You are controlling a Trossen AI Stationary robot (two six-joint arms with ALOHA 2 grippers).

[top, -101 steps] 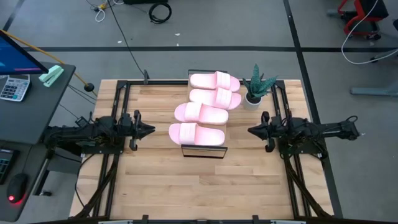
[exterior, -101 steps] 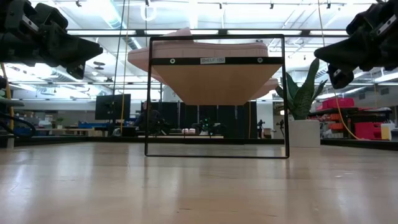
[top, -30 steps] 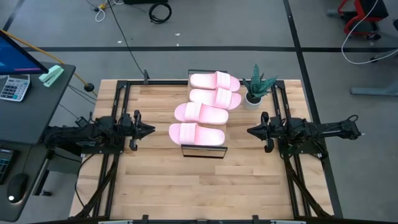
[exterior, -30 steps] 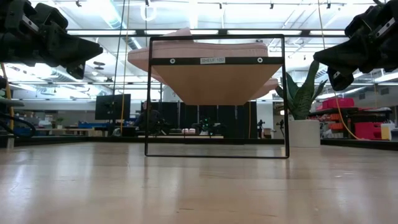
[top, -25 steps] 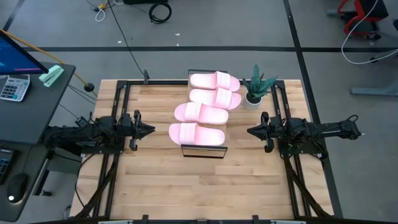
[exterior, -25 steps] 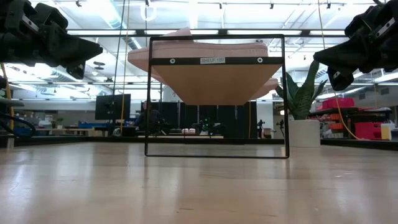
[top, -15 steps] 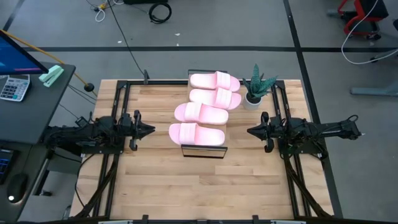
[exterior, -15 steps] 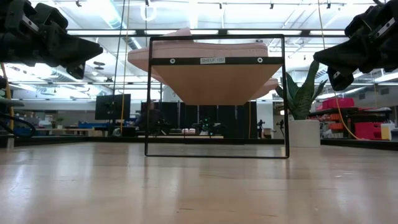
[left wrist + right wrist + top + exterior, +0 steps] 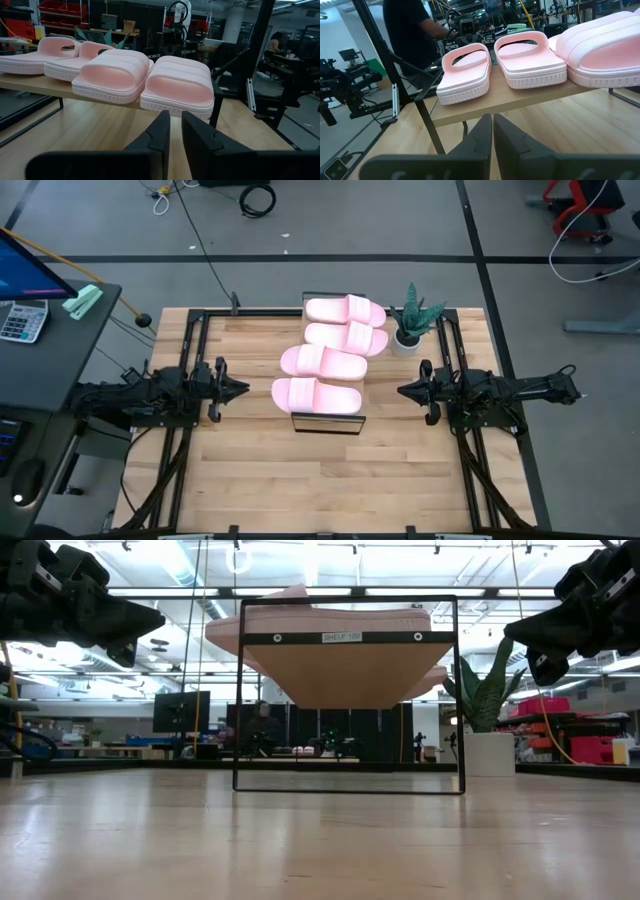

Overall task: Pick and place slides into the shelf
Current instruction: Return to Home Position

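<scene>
Four pale pink slides lie side by side on the shelf [image 9: 326, 425], soles down on its light-wood board: one at the far end [image 9: 345, 310], two in the middle [image 9: 346, 336] [image 9: 324, 362], one at the near end [image 9: 316, 395]. From the low view I see the board's underside [image 9: 348, 675] in its black frame. My left gripper [image 9: 243, 388] hovers left of the shelf, slightly open and holding nothing. My right gripper [image 9: 402, 390] hovers right of it, shut. In the left wrist view the nearest slide [image 9: 177, 87] faces my left gripper [image 9: 175, 122]. The right wrist view looks past my right gripper [image 9: 492, 122] at the slide [image 9: 465, 72] in front of it.
A small potted plant [image 9: 412, 320] stands on the table just right of the shelf's far end. Bare wooden tabletop [image 9: 330, 480] spreads toward the near edge. A side desk with a calculator [image 9: 20, 320] sits left of the table. A person [image 9: 410, 25] stands in the room beyond.
</scene>
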